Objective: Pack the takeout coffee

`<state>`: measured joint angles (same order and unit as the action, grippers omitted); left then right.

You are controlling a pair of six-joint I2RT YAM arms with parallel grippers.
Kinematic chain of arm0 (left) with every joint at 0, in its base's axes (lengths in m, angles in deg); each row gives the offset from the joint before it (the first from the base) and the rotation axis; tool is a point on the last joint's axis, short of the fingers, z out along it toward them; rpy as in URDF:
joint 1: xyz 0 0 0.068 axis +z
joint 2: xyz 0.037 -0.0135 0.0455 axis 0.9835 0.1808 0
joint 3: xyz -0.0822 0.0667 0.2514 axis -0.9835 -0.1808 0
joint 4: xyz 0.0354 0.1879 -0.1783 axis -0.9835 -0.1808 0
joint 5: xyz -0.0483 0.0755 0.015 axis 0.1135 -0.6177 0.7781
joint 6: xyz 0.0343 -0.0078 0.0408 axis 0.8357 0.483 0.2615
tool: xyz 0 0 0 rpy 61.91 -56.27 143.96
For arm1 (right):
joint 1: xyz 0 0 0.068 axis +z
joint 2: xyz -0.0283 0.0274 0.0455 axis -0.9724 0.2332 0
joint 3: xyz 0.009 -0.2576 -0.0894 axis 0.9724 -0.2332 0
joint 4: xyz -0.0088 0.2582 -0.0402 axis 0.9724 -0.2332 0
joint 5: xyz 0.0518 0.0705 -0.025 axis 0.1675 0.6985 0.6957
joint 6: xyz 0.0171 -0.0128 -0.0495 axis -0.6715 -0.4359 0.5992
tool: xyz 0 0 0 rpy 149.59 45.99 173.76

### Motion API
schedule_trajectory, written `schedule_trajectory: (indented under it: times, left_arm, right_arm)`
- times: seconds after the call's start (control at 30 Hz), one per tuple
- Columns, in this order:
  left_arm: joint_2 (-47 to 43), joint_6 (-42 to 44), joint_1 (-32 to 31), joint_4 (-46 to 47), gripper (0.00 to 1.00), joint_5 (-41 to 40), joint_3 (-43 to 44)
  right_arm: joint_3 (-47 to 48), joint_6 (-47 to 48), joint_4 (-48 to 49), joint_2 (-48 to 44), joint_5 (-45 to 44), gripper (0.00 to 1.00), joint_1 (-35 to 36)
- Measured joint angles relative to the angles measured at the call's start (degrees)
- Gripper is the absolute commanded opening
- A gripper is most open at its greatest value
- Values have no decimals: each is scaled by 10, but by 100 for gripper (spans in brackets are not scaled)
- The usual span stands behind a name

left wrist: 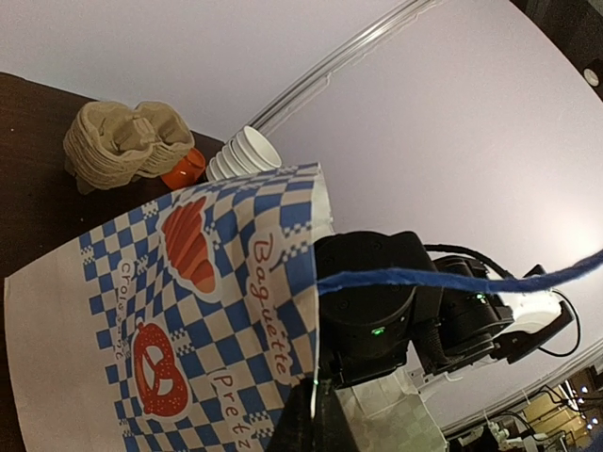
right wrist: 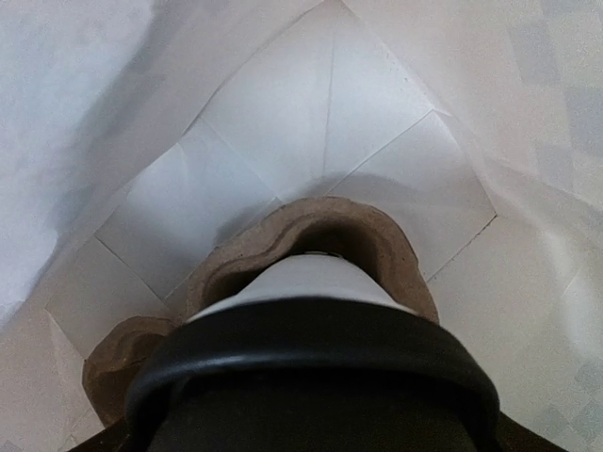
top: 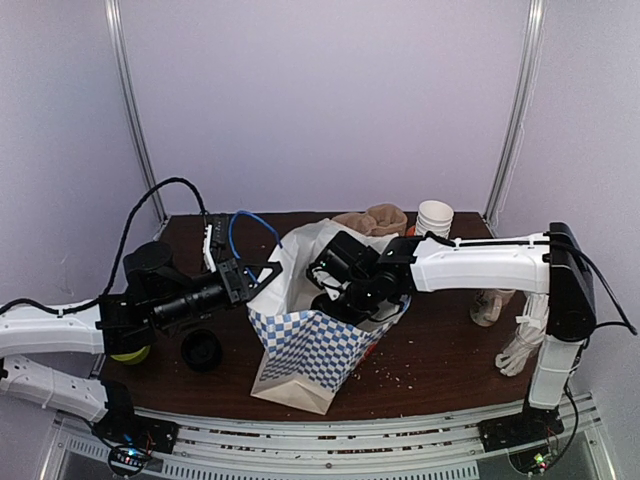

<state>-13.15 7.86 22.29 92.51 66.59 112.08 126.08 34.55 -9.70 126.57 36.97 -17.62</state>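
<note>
- Dark brown table (top: pixel 440 370), carrying everything below.
- Blue-and-white checked paper bag (top: pixel 310 345), printed with a croissant and a pretzel, standing at mid-table with its mouth open upward.
- White right arm (top: pixel 480 260), stretched across from the right side, its black wrist dipping into the bag's mouth.
- At the bag's left rim, left end effector (top: pixel 250 280): in the left wrist view closed tight, the rim's paper edge pinched between the dark fingers (left wrist: pixel 303 426).
- Down inside the bag's mouth, right end effector (top: pixel 335 298): fingers wide open in its own wrist view, but cannot tell whether gripping anything.
- At the table's far edge behind the bag, stack of brown pulp carriers (top: pixel 372 220), with a stack of lidless paper cups (top: pixel 434 217) just beside it on the right.
- Upright inside the paper bag, straight under the right wrist camera, takeout coffee (right wrist: pixel 311 282): black lid (right wrist: pixel 311 353) on, white upper wall showing.
- On the bag's white floor, single pulp carrier (right wrist: pixel 377 240), its well ringing the cup from above; cannot tell whether seated in it.
- Right of the bag, under the right arm, translucent plastic cup (top: pixel 487 307).
- Left of the bag, black round thing (top: pixel 202 350) on the table.
</note>
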Motion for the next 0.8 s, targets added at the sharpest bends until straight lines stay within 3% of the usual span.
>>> schedule_trajectory:
  times: [0.37, 0.8]
  left_arm:
    - [-61, 3, 3, -106, 0, -22, -1]
    - [-73, 6, 3, -134, 0, -35, -2]
  right_arm:
    - [46, 3, -11, 46, -5, 77, 6]
    - [112, 29, -50, 97, -42, 76, 26]
